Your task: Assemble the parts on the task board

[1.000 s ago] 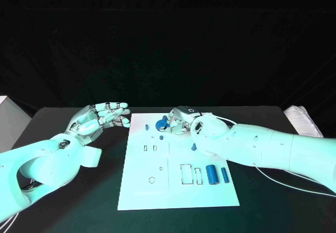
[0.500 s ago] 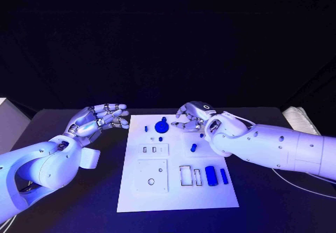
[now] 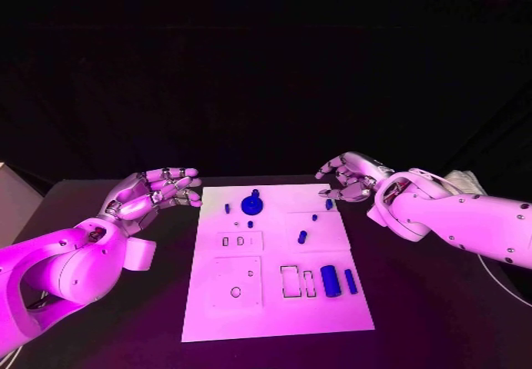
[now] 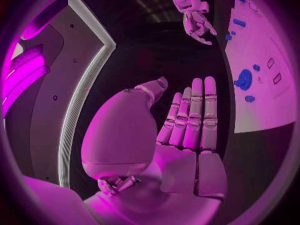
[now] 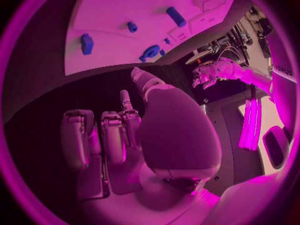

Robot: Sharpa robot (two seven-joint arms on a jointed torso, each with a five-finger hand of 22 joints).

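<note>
Blue round and rod-shaped parts (image 3: pixel 253 205) lie on the flat white board (image 3: pixel 277 307), both hands, left (image 3: pixel 152 192) and right (image 3: pixel 353 177), empty with fingers loosely curled.

Black table (image 3: pixel 432 307); black backdrop (image 3: pixel 266 84) behind; pale folded cloth (image 3: pixel 468 181) at table's far right corner.

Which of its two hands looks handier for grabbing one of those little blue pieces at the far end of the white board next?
Probably the right hand: it hovers empty by the task board's far right corner, close to a small blue part. The left hand hangs off the board's left edge, farther from most parts.
</note>
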